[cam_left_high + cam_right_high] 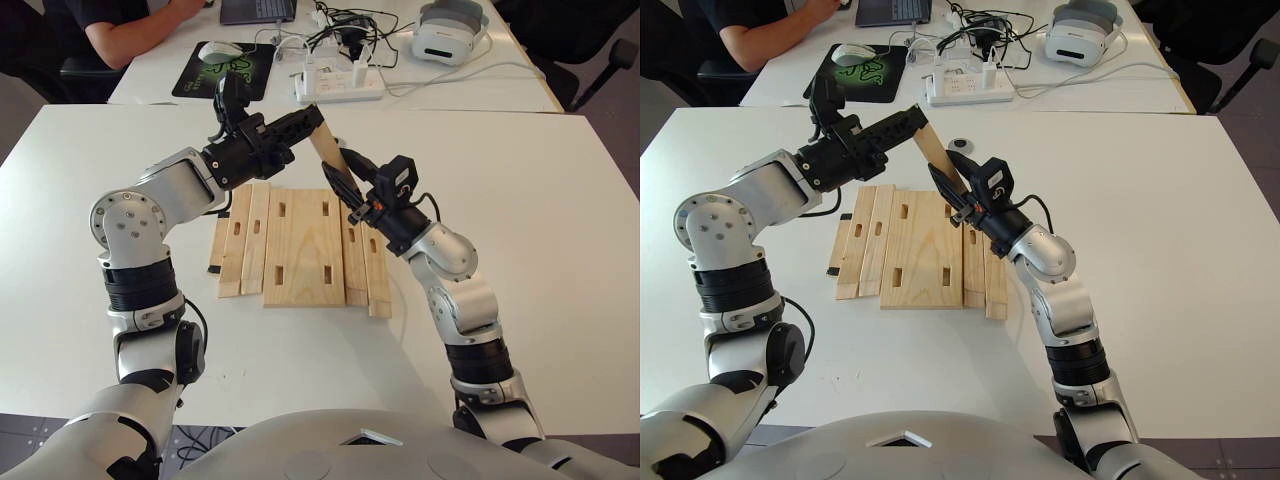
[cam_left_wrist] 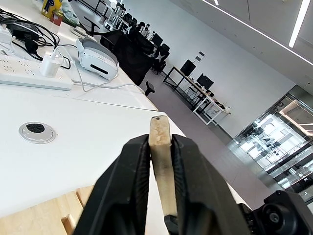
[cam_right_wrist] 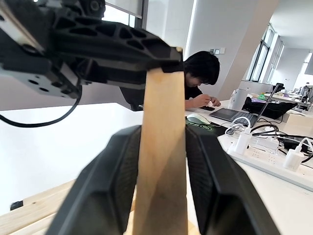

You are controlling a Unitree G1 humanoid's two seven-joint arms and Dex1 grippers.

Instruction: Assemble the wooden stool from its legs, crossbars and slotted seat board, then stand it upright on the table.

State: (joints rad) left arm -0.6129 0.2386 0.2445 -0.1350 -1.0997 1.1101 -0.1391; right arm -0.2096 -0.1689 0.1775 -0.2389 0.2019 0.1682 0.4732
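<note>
A short flat wooden piece hangs tilted in the air above the slotted seat board, and both grippers hold it. My left gripper is shut on its upper end; the left wrist view has the wooden piece clamped edge-on between the fingers. My right gripper is shut on its lower part; in the right wrist view the wooden piece stands between the black fingers, under the left gripper. Slotted planks lie flat left of the board, and more planks lie to its right.
At the table's far edge sit a white power strip with cables, a white headset, a black mouse pad and a round cable grommet. The white table has bare room on the right and in front.
</note>
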